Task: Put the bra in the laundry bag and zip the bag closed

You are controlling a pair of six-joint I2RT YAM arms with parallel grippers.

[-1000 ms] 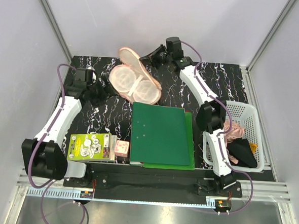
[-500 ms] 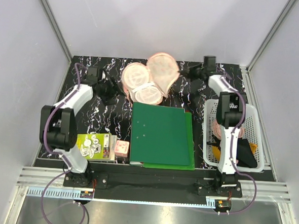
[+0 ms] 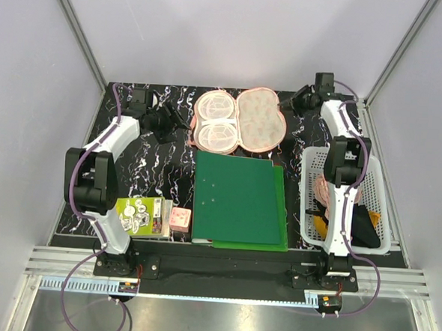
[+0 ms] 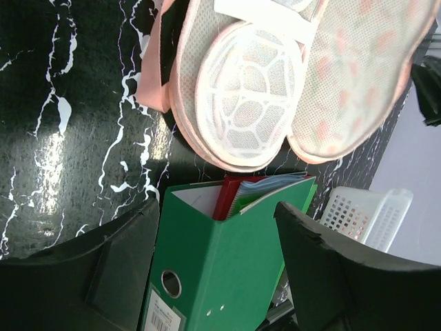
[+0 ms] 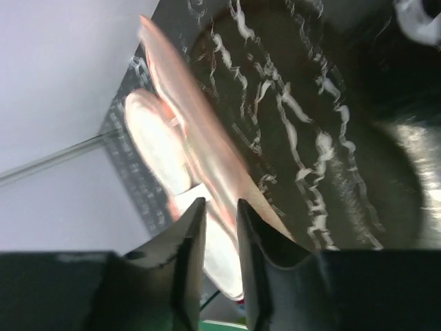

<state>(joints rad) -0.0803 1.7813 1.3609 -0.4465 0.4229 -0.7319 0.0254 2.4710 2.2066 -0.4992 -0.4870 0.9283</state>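
Black marbled tabletop is carrying everything. Peach-pink watermelon-print bean-shaped zip laundry bag is lying open flat at the far centre, pale cups facing up, long axis running left-right. Small black fabric bra is sitting in the white plastic basket at the right edge, well apart from the bag. Left gripper is hovering just left of the bag, fingers spread wide, gripping nothing. Right gripper is sitting at the bag's right rim, fingers nearly together; the wrist view is blurred, so I cannot tell if it is pinching the rim. Right arm is looking nearer to the bra, so the pick is likely calling for a reach back toward its own base.
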